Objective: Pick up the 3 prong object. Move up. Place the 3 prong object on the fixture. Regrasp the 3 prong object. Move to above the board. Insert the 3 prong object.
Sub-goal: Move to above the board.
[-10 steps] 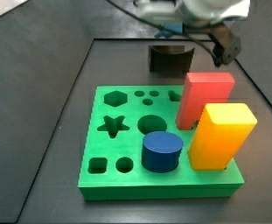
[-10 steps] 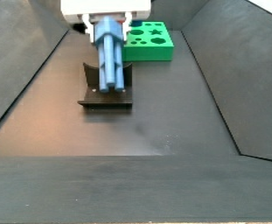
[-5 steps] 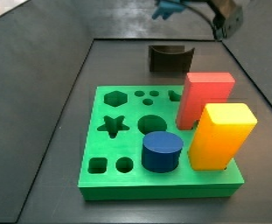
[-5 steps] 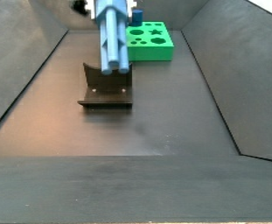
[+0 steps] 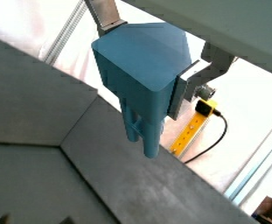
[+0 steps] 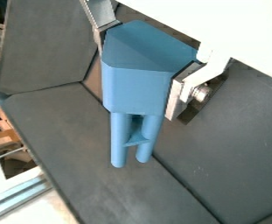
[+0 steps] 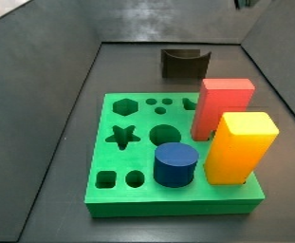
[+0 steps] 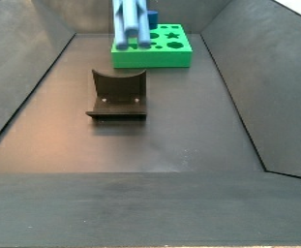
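My gripper (image 5: 149, 48) is shut on the 3 prong object (image 5: 142, 74), a steel-blue piece with a peaked end. Silver fingers (image 6: 187, 87) press its two flanks in both wrist views, and its prongs (image 6: 131, 147) point down and away from the gripper. In a side view the 3 prong object (image 8: 131, 23) hangs high at the top edge, above and behind the fixture (image 8: 118, 95), with the gripper itself cut off above the frame. The fixture (image 7: 184, 63) stands bare behind the green board (image 7: 128, 142).
On the board's right side stand a red block (image 7: 222, 104), a yellow block (image 7: 238, 144) and a dark blue cylinder (image 7: 176, 163). Star, hexagon and round holes lie open on its left part. Sloped dark walls (image 8: 237, 77) enclose the floor.
The gripper has risen straight up with the 3 prong object, from just over the fixture to the top edge of the side views. The fixture and board have not moved.
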